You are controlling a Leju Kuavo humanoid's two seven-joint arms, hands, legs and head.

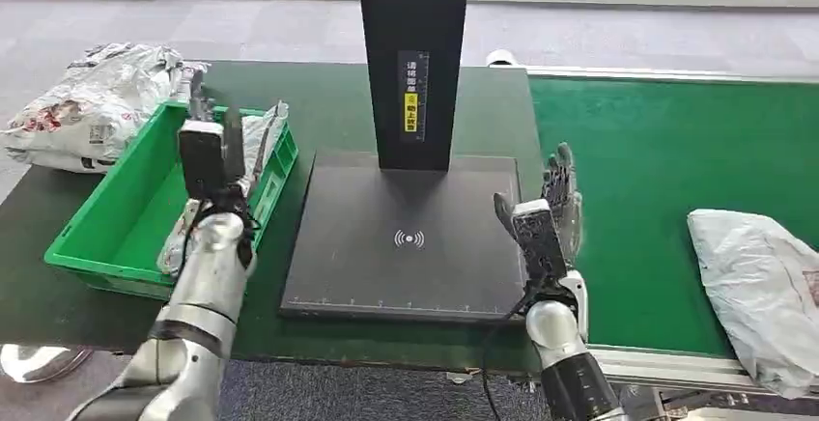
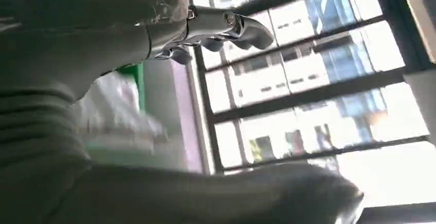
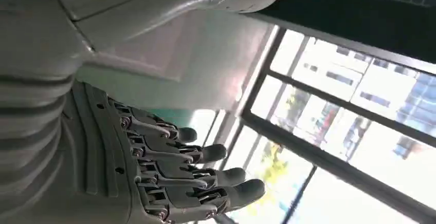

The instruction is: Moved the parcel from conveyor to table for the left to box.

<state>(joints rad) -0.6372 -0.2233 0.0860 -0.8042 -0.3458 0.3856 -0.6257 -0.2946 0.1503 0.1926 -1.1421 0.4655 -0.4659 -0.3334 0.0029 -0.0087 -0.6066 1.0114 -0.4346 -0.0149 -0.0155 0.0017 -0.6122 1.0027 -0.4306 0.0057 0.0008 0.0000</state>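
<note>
Crumpled grey plastic parcel point(image 1: 758, 291) on green conveyor belt point(image 1: 657, 180), at 3 o'clock from my right hand point(image 1: 550, 213): untouched. Both hands released, fingers apart; left hand point(image 1: 214, 155) hovers over green plastic crate point(image 1: 116, 233). I judge pickup and placing on the dark surface point(image 1: 328, 102) remain.

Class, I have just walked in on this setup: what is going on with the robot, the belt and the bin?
Nothing is being held right now. The right robot hand is raised, fingers extended, between the black scanner platform and the green conveyor, where a grey parcel waits off to its right. The left robot hand is raised over the green box, which already has a parcel inside. More parcels lie beyond the box.
</note>
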